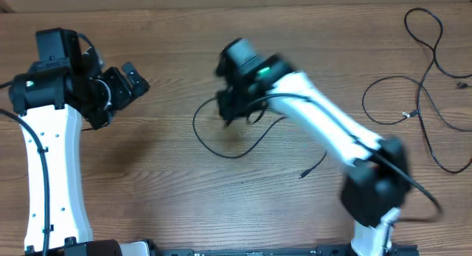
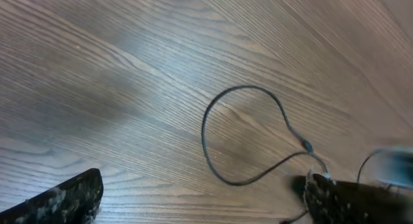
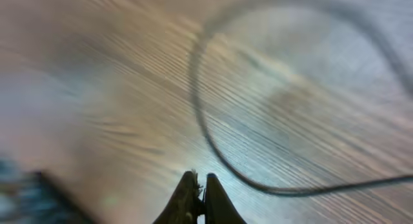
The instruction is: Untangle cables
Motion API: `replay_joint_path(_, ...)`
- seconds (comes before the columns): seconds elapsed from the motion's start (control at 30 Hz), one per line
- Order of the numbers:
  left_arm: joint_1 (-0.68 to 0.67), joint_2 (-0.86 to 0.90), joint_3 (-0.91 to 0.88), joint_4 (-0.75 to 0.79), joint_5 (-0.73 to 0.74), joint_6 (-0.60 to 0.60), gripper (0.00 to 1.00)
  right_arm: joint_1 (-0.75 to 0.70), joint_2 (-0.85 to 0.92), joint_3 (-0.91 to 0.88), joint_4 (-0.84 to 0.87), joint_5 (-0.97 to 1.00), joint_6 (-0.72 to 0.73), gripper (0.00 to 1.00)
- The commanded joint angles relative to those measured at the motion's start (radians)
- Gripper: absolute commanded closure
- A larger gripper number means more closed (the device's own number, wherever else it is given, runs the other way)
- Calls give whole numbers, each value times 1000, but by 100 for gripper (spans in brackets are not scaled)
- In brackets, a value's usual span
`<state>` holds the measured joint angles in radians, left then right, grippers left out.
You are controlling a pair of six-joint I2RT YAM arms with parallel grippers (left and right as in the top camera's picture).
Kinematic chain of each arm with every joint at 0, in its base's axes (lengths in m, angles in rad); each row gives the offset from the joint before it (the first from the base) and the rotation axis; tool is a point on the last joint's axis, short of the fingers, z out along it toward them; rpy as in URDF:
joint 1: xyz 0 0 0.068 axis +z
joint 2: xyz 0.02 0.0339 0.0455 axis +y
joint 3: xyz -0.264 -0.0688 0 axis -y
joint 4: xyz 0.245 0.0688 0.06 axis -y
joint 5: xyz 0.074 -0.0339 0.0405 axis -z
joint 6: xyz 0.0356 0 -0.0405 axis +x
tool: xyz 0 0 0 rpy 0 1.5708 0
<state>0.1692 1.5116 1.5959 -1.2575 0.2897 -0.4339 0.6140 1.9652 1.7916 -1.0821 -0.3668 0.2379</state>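
1. Overhead view: a thin black flexible cable [image 1: 221,149] lies near the middle of the light brown wood-grain surface [image 1: 147,197]. It is bent into one open, rounded loop.
2. A second thin black cable [image 1: 420,94] sprawls in loose, uneven curves by the far right corner of the surface, well apart from the first.
3. From the left wrist, the middle cable [image 2: 204,130] reads as a smooth, matte cord. Its loop narrows to a neck where the two strands run close together.
4. The right wrist picture is blurred, and the cable [image 3: 193,88] shows there as a dark arc on the streaked grain.
5. The right tool [image 3: 199,185] has its dark tapered fingers pressed together with nothing visible between them. It hangs over the loop's far side [image 1: 232,112].
6. The left tool [image 1: 129,82] stands wide apart near the left edge, its speckled black fingers [image 2: 58,198] clear of any cable.
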Motion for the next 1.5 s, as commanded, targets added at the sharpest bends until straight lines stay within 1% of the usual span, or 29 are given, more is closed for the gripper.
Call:
replay_joint_path(0.0,-104,5,6,0,-1,30,0,-82,-101,26,-41,-159,-38,96)
replay_joint_path(0.07,-151,5,-18,7,-11,63,0,-102,-100,16,-54,-152,-37,96)
replay_joint_path(0.1,-160,5,-50,23,-8,118,0,-125,-100,16,-58,-146,-37,75)
replay_joint_path(0.13,-165,5,-78,42,4,145,0,-135,-100,16,-57,-142,-29,66)
replay_joint_path(0.17,-184,5,-154,108,48,250,0,-159,-101,16,-61,-124,-25,57)
replay_joint_path(0.2,-213,7,-227,196,47,339,0,-184,-100,16,-69,-124,-25,53)
replay_joint_path(0.23,-240,15,-291,289,37,342,0,-223,-100,16,-87,-124,-26,49)
replay_joint_path(0.3,-283,127,-344,444,50,310,5,-250,-100,16,-106,-124,-26,48)
replay_joint_path(0.37,-315,219,-344,488,45,273,13,-250,-100,16,-110,-123,-27,48)
replay_joint_path(0.4,-336,298,-343,504,-6,211,15,-249,-100,15,-127,-90,-30,48)
replay_joint_path(0.43,-348,374,-343,504,-87,139,22,-249,-100,14,-145,-70,-34,48)
replay_joint_path(0.47,-353,399,-343,517,-107,139,31,-249,-100,14,-148,-70,-34,48)
replay_joint_path(0.53,-356,433,-344,566,-117,142,34,-249,-100,9,-155,-70,-34,44)
replay_joint_path(0.7,-374,481,-346,574,-162,153,52,-249,-100,5,-171,-14,-34,43)
replay_joint_path(0.73,-418,489,-364,564,-264,147,59,-249,-100,5,-169,-14,-34,43)
replay_joint_path(0.77,-465,503,-377,547,-354,84,60,-249,-100,5,-173,-2,-34,43)
replay_joint_path(0.83,-482,513,-377,521,-397,45,66,-249,-100,5,-207,56,-35,43)
replay_joint_path(0.97,-483,528,-377,483,-435,37,75,-249,-100,5,-254,105,-55,43)
replay_joint_path(1.0,-483,533,-378,481,-425,36,76,-249,-100,5,-263,105,-61,43)
replay_joint_path(1.03,-484,543,-378,481,-390,37,90,-249,-100,5,-266,105,-61,43)
replay_joint_path(1.07,-484,540,-370,452,-370,129,96,-249,-100,3,-278,105,-73,43)
replay_joint_path(1.1,-480,537,-324,356,-375,234,96,-249,-100,3,-289,105,-102,43)
replay_joint_path(1.13,-472,535,-268,282,-372,248,96,-250,-100,3,-288,105,-110,43)
replay_joint_path(1.23,-441,519,75,27,17,397,96,-249,-100,3,-304,76,-120,43)
replay_joint_path(1.27,-441,519,213,-61,110,406,96,-249,-100,3,-308,-5,-172,43)
replay_joint_path(1.33,-441,519,341,-97,261,406,96,-249,-100,3,-307,-142,-280,43)
replay_joint_path(1.4,-441,519,415,-92,373,404,96,-248,-100,-27,-267,-187,-299,42)
replay_joint_path(1.43,-443,519,437,-89,391,404,96,-248,-100,-90,-204,-279,-320,37)
replay_joint_path(1.47,-443,519,438,-89,391,400,96,-244,-100,-158,-154,-403,-402,26)
